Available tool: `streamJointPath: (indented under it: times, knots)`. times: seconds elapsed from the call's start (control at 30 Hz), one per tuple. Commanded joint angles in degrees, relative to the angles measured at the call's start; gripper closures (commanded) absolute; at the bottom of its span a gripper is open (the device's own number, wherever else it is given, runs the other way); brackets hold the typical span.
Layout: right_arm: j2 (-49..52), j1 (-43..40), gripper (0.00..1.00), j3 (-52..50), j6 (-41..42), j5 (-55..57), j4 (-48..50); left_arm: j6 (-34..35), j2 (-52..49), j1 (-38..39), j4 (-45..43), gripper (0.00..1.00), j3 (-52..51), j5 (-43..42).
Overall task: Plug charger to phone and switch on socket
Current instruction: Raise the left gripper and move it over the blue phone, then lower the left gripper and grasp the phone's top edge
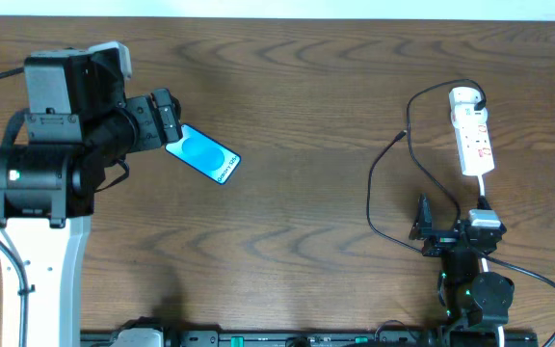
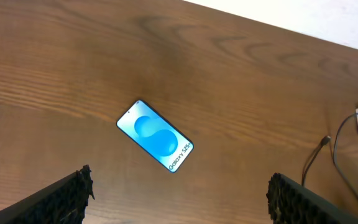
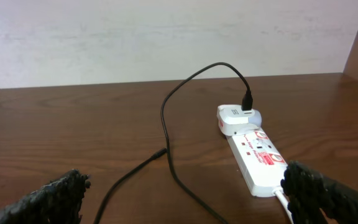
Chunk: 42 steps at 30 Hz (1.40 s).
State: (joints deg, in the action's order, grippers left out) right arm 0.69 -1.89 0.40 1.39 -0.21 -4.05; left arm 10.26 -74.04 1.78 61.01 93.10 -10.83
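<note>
Fingers (image 2: 67, 196) of left gripper (image 2: 179, 208): spread wide, empty; slim black-edged blue-screened smartphone (image 2: 155, 135) flat ahead between them, long axis diagonal. Right gripper (image 3: 185, 199): likewise parted, empty; plug tip (image 3: 162, 151) of thin black charger cable (image 3: 163, 124) ahead, nearer this arm.

black-and-white left arm (image 1: 41, 164), black right arm (image 1: 470, 253), knobbly black fingertips (image 2: 61, 199)

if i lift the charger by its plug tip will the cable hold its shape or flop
Probably floppy: the charger is thin and lies in loose loops, so it should sag and trail. It looks light, so slack would likely slide over the table. Its other end enters the socket, which may tug back once slack runs out.
</note>
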Motion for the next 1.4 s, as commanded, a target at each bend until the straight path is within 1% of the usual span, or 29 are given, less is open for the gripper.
streamJointPath:
  times: [0.0, 0.03, 0.1, 0.17, 0.27, 0.37, 0.43, 0.57, 0.67, 0.77, 1.03, 1.07, 1.1, 1.2, 1.37]
  knots:
    - [-0.3, 0.5, 0.01, -0.1, -0.8, 0.1, -0.2, 3.0, -1.7, 0.2, -2.9, 0.09, 1.0, -0.3]
    - [-0.3, 0.5, 0.01, -0.1, -0.8, 0.1, -0.2, 6.3, -1.9, 0.2, -3.3, 0.09, 1.1, 0.3]
    - [-0.3, 0.5, 0.01, -0.1, -0.8, 0.1, -0.2, 16.3, -2.0, 0.4, -3.2, 0.09, 1.6, 6.5]
    - [-0.3, 0.5, 0.01, -0.1, -0.8, 0.1, -0.2, 21.3, -2.1, 1.0, -2.5, 0.09, 2.6, 12.0]
    - [-0.3, 0.5, 0.01, -0.1, -0.8, 0.1, -0.2, 26.0, -2.6, 2.0, -1.6, 0.09, 5.3, 17.0]
    - [-0.3, 0.5, 0.01, -0.1, -0.8, 0.1, -0.2, 28.2, -5.1, 3.3, -0.8, 0.09, 10.0, 19.2]
    - [-0.3, 0.5, 0.01, -0.1, -0.8, 0.1, -0.2, 28.2, -8.1, 4.2, 0.8, 0.09, 13.9, 19.6]
    - [-0.3, 0.5, 0.01, -0.1, -0.8, 0.1, -0.2, 31.0, -16.7, 5.9, 7.8, 0.09, 23.8, 24.9]
    - [-0.3, 0.5, 0.01, -0.1, -0.8, 0.1, -0.2, 34.1, -22.5, 5.9, 12.3, 0.09, 28.0, 25.2]
    - [-0.3, 0.5, 0.01, -0.1, -0.8, 0.1, -0.2, 37.6, -28.3, 5.9, 16.1, 0.09, 28.3, 24.4]
    - [-0.3, 0.5, 0.01, -0.1, -0.8, 0.1, -0.2, 37.5, -37.6, 5.9, 19.5, 0.09, 28.1, 17.7]
    - [-0.3, 0.5, 0.01, -0.1, -0.8, 0.1, -0.2, 37.5, -39.0, 5.9, 20.0, 0.01, 28.1, 17.2]
    - [-0.3, 0.5, 0.01, -0.1, -0.8, 0.1, -0.2, 37.4, -40.4, 5.9, 20.8, 0.02, 28.0, 17.0]
    - [-0.3, 0.5, 0.01, -0.1, -0.8, 0.1, -0.2, 37.4, -43.3, 5.9, 22.3, 0.02, 27.1, 17.0]
    - [-0.3, 0.5, 0.01, -0.1, -0.8, 0.1, -0.2, 37.5, -48.1, 5.9, 22.7, 0.02, 25.8, 14.6]
